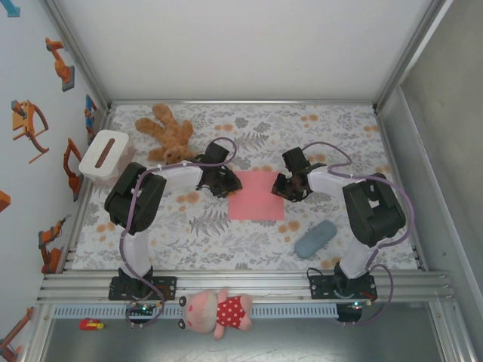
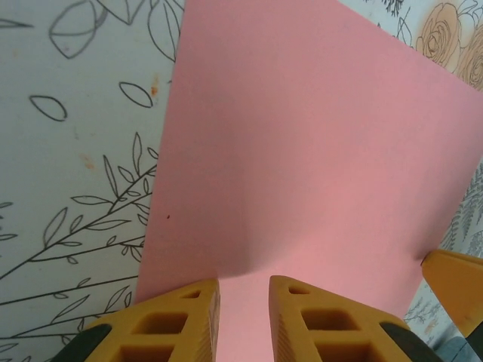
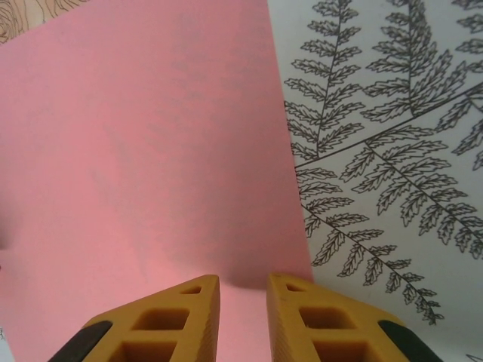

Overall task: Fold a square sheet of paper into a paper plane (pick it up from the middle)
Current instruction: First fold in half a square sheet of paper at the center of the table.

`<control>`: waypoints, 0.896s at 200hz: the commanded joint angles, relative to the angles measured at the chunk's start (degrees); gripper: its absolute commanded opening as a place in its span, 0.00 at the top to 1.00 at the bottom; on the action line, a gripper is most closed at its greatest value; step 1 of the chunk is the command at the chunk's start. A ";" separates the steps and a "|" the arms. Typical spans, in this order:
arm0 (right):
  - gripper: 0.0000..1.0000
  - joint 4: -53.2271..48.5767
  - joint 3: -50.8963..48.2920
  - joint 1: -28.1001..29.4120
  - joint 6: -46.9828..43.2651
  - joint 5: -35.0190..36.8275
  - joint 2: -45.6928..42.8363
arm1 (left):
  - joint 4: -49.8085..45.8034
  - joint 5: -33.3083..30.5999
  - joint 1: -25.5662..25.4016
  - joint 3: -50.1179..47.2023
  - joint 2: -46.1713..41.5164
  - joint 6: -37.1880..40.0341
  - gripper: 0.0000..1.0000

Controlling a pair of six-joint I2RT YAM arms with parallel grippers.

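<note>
The square sheet of paper (image 1: 255, 194) is salmon pink and lies flat on the floral table cloth, between the two arms. My left gripper (image 1: 228, 185) is down on the middle of its left edge. My right gripper (image 1: 284, 188) is down on the middle of its right edge. In the left wrist view the sheet (image 2: 317, 151) spreads ahead of the gripper (image 2: 244, 285), whose yellow fingers are drawn close with flat paper in the gap between them. The right wrist view shows the same: the gripper (image 3: 242, 280) is part open over the sheet (image 3: 143, 143) near its edge.
A brown teddy bear (image 1: 166, 134) and a white box (image 1: 104, 154) sit at the back left. A grey-blue pouch (image 1: 315, 238) lies at the front right, close to the right arm. A pink toy (image 1: 219, 313) rests on the rail in front. A yellow finger of the right gripper (image 2: 456, 280) shows in the left wrist view.
</note>
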 commanded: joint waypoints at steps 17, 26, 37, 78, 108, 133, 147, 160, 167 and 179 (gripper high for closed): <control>0.77 1.99 -0.97 -0.14 0.28 -3.05 3.13 | -1.87 -0.55 -0.02 -1.51 1.79 -0.55 0.77; 0.77 2.69 -1.01 -0.13 0.71 -3.75 3.47 | -1.78 -0.66 0.04 -1.76 1.81 -0.54 0.77; 0.77 3.51 -1.03 -0.12 1.18 -4.58 3.75 | -0.34 -0.64 -0.03 -2.70 1.44 -0.74 0.79; 0.77 6.29 -0.97 -0.16 2.60 -7.29 4.62 | 7.68 -0.05 -0.02 -6.80 -0.30 -2.41 0.81; 0.78 7.51 -1.14 -0.13 3.03 -8.65 4.54 | 11.24 -0.06 -0.02 -7.95 -0.92 -3.29 0.82; 0.78 8.92 -1.44 -0.09 3.64 -9.46 4.69 | 13.49 -0.01 0.05 -8.55 -1.35 -4.29 0.81; 0.78 9.86 -1.56 -0.14 3.97 -10.14 5.07 | 16.25 -0.27 -0.01 -9.78 -1.98 -5.42 0.78; 0.79 10.47 -1.41 -0.10 4.28 -10.36 5.48 | 19.11 -0.41 0.02 -10.98 -2.58 -6.50 0.74; 0.79 10.74 -1.16 -0.16 4.41 -10.51 5.71 | 20.56 -0.37 0.03 -11.55 -2.77 -6.88 0.71; 0.79 11.09 -0.82 -0.13 4.62 -10.77 6.30 | 22.80 -0.47 -0.03 -12.50 -3.02 -7.63 0.68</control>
